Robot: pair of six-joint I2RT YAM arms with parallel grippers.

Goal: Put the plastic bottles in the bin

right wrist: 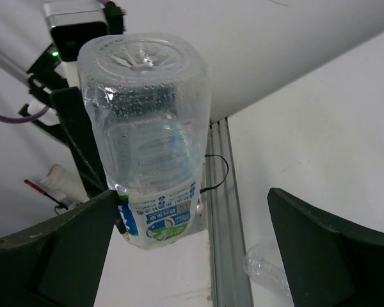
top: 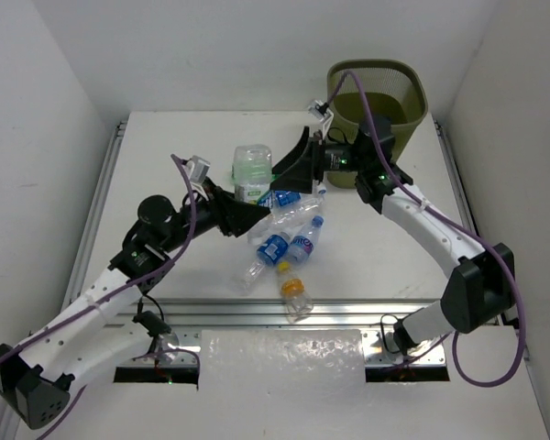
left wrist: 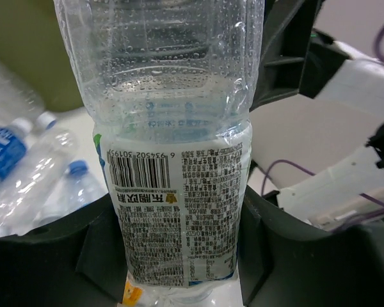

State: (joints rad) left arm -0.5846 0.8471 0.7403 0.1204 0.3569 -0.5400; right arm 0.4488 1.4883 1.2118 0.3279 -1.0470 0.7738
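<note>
Left wrist: gripper (left wrist: pixel 179 256) tight around bottle (left wrist: pixel 173 128)

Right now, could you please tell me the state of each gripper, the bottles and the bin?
left gripper: shut on the clear bottle, lifted off the table.
clear bottle: held at its label, base towards the right gripper.
right gripper: open, holding nothing.
other bottles: lying loose on the table, some crushed.
bin: upright, at the table's far right corner.
</note>
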